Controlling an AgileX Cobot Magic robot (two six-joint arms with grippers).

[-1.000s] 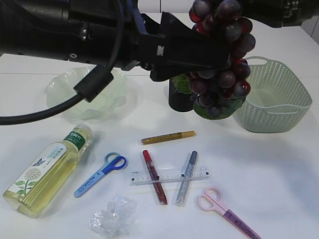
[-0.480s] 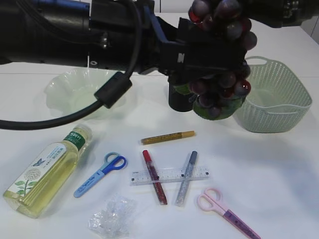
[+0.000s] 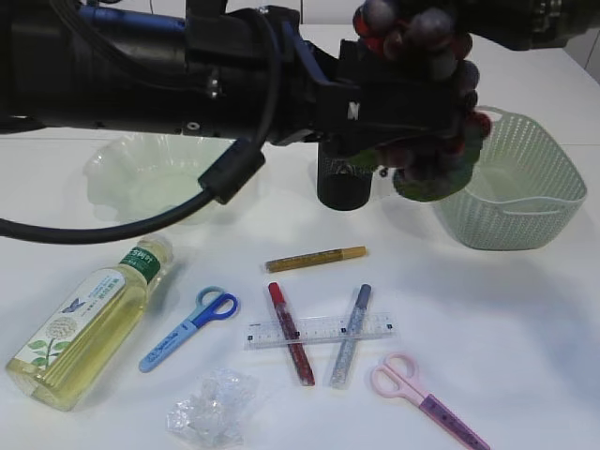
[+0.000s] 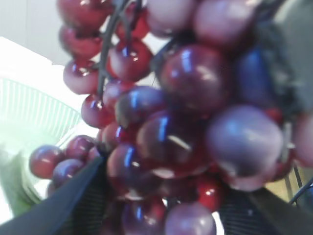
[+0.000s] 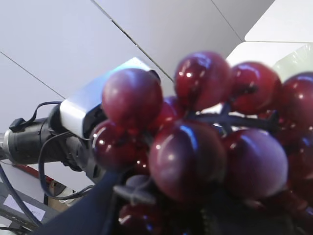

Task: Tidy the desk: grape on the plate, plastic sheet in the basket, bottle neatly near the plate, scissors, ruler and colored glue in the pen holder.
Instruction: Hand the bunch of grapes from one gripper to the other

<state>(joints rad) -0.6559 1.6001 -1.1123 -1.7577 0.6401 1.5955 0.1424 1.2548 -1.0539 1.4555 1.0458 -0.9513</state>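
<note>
While my right tool (image 5: 161, 205) grips the dark red plastic grape bunch (image 3: 422, 84) aloft, my left tool (image 4: 161, 215) sits around it, its grip unclear.

Ruler (image 3: 319, 330) lies seemingly across two glue sticks (image 3: 291, 334).

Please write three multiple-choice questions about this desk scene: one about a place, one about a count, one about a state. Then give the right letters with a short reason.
1. Where does the clear ruler lie?
A. in the basket
B. across two glue pens
C. on the plate

2. How many scissors are on the desk?
A. one
B. two
C. three

3. The grape bunch is:
A. on the plate
B. in the basket
C. held up in the air

Answers:
1 B, it crosses the red glue pen and the silver glue pen.
2 B, blue scissors and pink scissors.
3 C, it hangs above the desk.
</note>
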